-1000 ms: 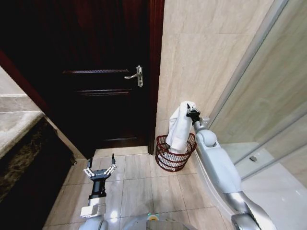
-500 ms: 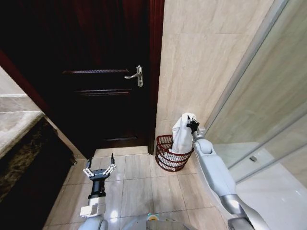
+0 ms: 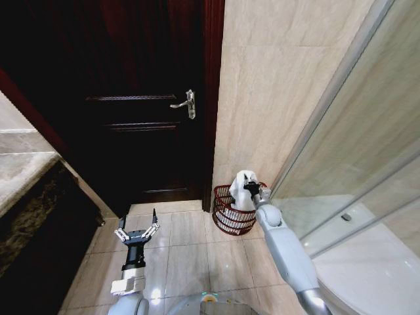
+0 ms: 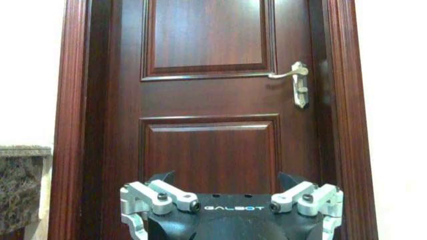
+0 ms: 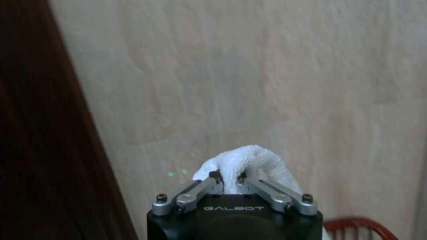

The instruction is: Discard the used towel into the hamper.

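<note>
The white towel (image 3: 244,190) hangs bunched from my right gripper (image 3: 250,186), which is shut on its top fold; most of the cloth sits inside the hamper (image 3: 226,213). That hamper is a small round reddish-brown wire basket on the floor in the corner between the door and the tiled wall. In the right wrist view the towel (image 5: 257,162) bulges out between the closed fingers of the right gripper (image 5: 229,180), with a piece of the hamper's rim (image 5: 353,225) below. My left gripper (image 3: 136,233) hovers open over the floor tiles at the lower left, facing the door.
A dark wooden door (image 3: 131,98) with a metal handle (image 3: 186,104) stands shut to the left of the hamper. A glass shower screen (image 3: 354,131) runs along the right. A stone counter (image 3: 26,190) lies at the left. Floor tiles (image 3: 190,249) stretch between my arms.
My right gripper has come down with the towel, from well above the hamper to its rim; the cloth now sits mostly inside. The left arm has stayed still.
</note>
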`<state>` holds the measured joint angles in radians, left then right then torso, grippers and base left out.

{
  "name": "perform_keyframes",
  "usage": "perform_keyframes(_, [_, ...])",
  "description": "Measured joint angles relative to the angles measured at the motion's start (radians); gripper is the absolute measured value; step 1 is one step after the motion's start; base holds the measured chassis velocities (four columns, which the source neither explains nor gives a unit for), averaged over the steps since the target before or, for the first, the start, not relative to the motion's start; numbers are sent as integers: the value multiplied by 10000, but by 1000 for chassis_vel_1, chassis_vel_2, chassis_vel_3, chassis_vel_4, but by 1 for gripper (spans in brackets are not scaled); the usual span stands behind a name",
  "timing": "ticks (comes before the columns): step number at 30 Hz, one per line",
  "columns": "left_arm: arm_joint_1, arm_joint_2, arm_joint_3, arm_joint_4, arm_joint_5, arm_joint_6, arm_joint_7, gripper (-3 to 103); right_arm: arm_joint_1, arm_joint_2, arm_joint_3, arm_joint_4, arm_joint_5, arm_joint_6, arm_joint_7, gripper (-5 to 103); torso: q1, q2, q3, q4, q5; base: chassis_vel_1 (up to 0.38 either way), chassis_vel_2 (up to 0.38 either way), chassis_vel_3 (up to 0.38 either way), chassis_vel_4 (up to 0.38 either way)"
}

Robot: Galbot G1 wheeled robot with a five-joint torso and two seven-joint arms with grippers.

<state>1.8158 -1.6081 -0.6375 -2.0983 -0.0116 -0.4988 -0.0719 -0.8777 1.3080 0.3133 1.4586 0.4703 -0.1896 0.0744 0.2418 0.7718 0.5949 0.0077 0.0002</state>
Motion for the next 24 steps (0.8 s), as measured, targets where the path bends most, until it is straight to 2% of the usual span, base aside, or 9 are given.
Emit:
perform_keyframes(5, [-14, 0, 63, 24, 16, -20, 0, 100, -147, -527, 333, -459, -64, -138, -34, 5, 0, 0, 0, -6, 0, 0, 0, 0, 0])
perform_keyframes(9, [-15, 0, 87, 76, 22, -77, 0, 100, -130, -801, 505, -1016, -722, 261, -175, 5, 0, 0, 0, -7, -1, 0, 0, 0, 0])
perform_keyframes(11, [23, 0, 86, 90, 23, -141, -1, 100, 109, -915, 618, -1550, -1684, 962, -190, 5, 0, 0, 1, -5, 2, 0, 0, 0, 0])
perform_keyframes(14, [67, 0, 68, 99, 23, -183, -2, 100, 199, -935, 600, -1558, -2057, 1293, -231, 5, 0, 0, 0, -3, -8, 0, 0, 0, 0])
perform_keyframes(24, [76, 0, 56, 110, 48, -207, -11, 100, -646, -275, -205, 77, -1270, 167, -461, 5, 0, 0, 0, -3, -4, 0, 0, 0, 0])
